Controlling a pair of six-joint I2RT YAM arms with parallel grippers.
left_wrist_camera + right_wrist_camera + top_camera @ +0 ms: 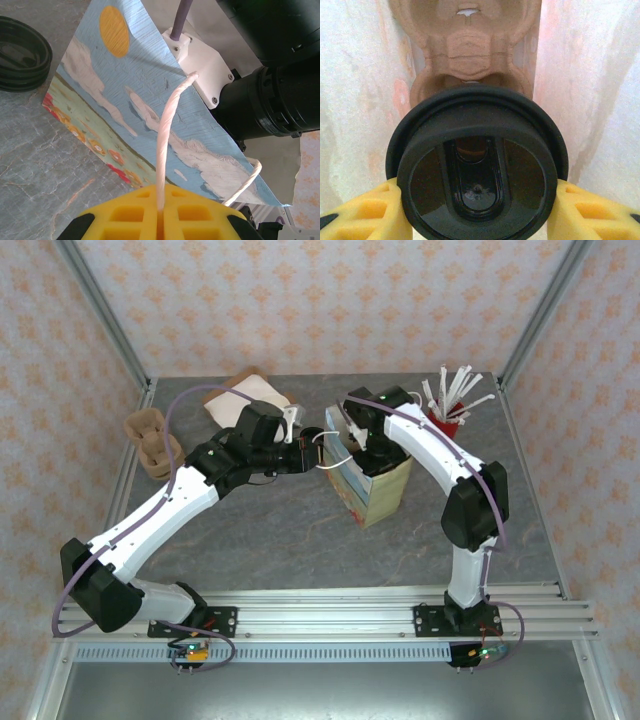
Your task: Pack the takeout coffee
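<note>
The takeout coffee shows from above as its round black lid (477,170); the cup body is hidden under it. My right gripper (477,205) is shut on it, with a yellow finger (365,212) at each side. It hangs inside the printed paper bag (378,492), over a moulded cardboard cup carrier (467,50) at the bag's bottom. My left gripper (161,212) is shut on the bag's white cord handle (167,125), beside the blue sky-printed wall of the bag (115,95). In the top view the left gripper (312,440) is at the bag's left rim and the right gripper (365,448) reaches down into its mouth.
A stack of loose black lids (20,52) lies on the grey table left of the bag. A cardboard cup carrier (152,445) sits at the far left, a tan flat item (248,395) behind it, and a red cup of white straws (448,405) at the back right.
</note>
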